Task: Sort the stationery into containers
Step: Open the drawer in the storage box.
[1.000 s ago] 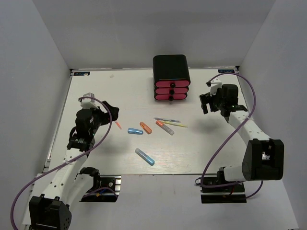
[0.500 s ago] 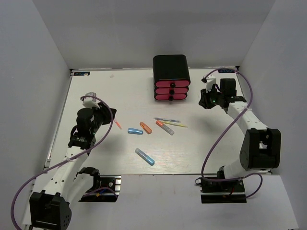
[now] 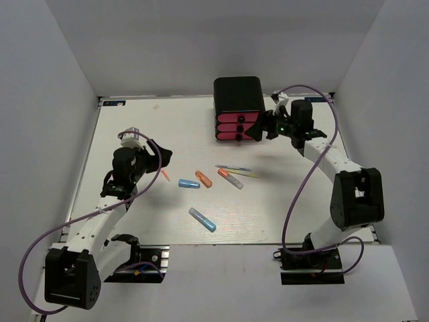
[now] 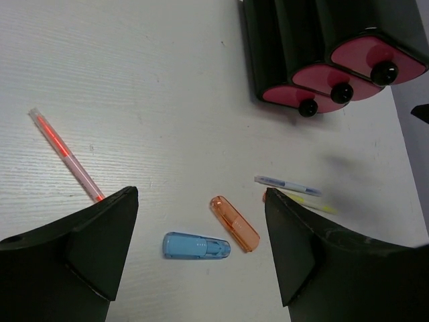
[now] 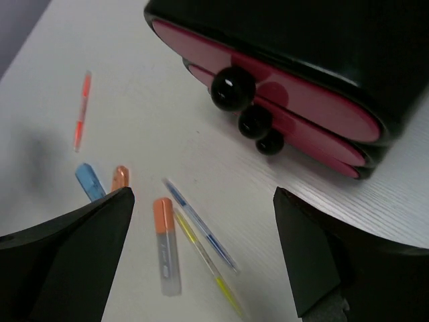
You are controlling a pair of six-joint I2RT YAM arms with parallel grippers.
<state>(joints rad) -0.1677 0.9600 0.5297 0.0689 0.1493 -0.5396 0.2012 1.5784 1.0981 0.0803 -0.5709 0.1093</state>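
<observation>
A: White tabletop point(image 3: 134, 221). All stationery lies loose on the near side of the drawer box point(image 3: 238, 94), and the blue marker point(image 3: 202, 219) is farthest from it. The left claw point(image 4: 201, 198) gapes wide and empty near the red pen point(image 4: 66, 155).

B: Farther on, the right claw point(image 5: 202, 194) is equally wide and empty, just before the box's shut drawers. Risk: the round knobs point(image 5: 232, 88) look slippery, so a pull may drag the unbraced box instead.

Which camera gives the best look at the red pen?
Left wrist: the red pen lies close and sharp, nearly its full length visible. The top view shows it as a tiny streak; the right wrist shows it distant and blurred.
</observation>
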